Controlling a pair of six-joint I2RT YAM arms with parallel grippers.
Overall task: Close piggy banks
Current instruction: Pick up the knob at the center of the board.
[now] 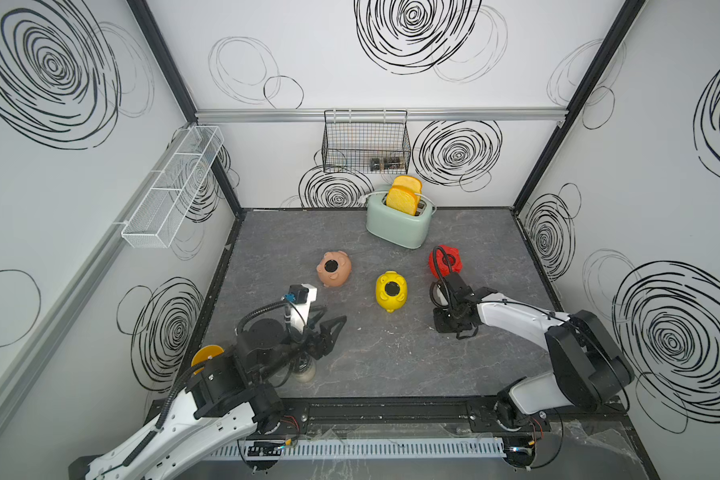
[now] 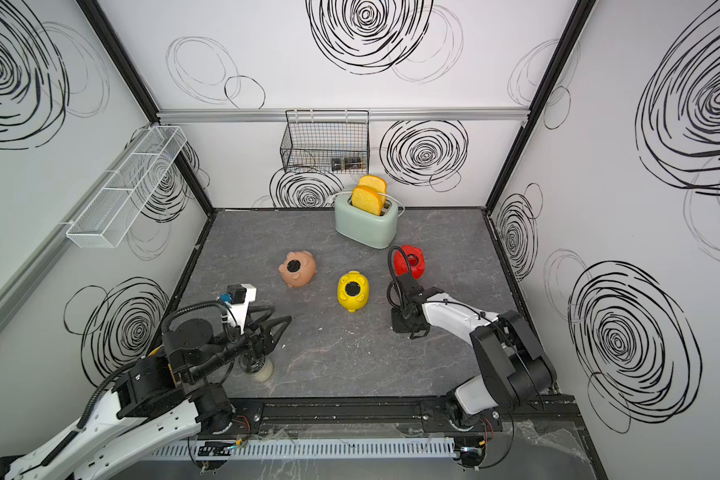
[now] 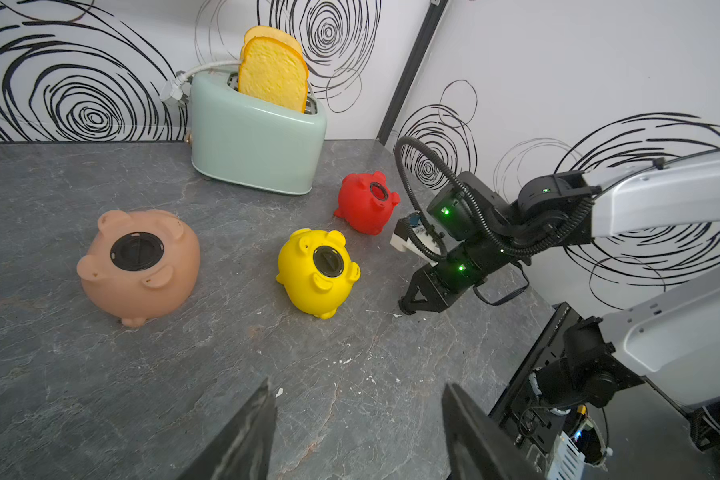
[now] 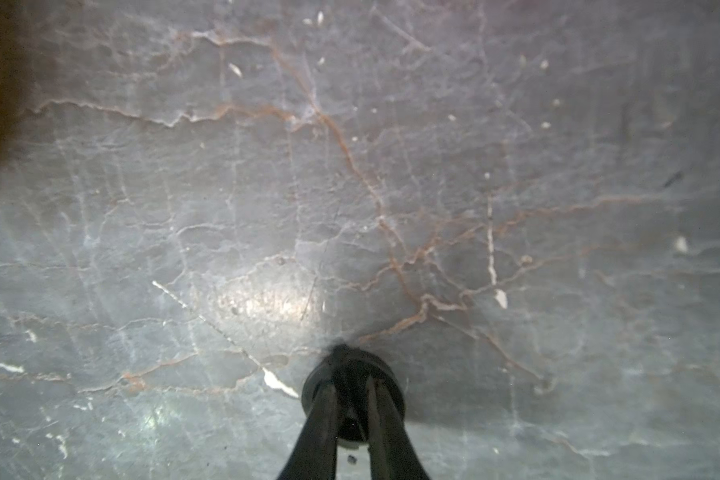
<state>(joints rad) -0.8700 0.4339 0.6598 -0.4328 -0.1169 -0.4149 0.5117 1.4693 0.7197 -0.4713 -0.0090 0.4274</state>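
Nearest the viewer, two white-and-black robot arms reach in from the front edge of a dark grey, stone-patterned table (image 1: pixel 391 365). On the left arm, the left gripper (image 3: pixel 356 386) hovers over the table's front left, its fingers spread wide with nothing between them. On the right arm, the right gripper (image 3: pixel 408 308) points straight down on the table's right side, its tips at the surface.

At the back of the table stands a mint-green toaster (image 1: pixel 398 228) with two toast slices (image 1: pixel 404 197) sticking up from its slots.

Three piggy banks lie in front of it with their bellies turned up, well apart from one another. The pink piggy bank (image 1: pixel 344 277) is left of centre, and its belly hole is filled by a black stopper. The yellow piggy bank (image 1: pixel 381 297) lies in the middle, also stoppered. The red piggy bank (image 3: pixel 360 208) lies on its back, to the right and just in front of the toaster, and its round belly hole is open.

In the right wrist view, the right gripper's fingers are drawn close together, pinching a small round black plug (image 4: pixel 350 360) that rests flat on the table.
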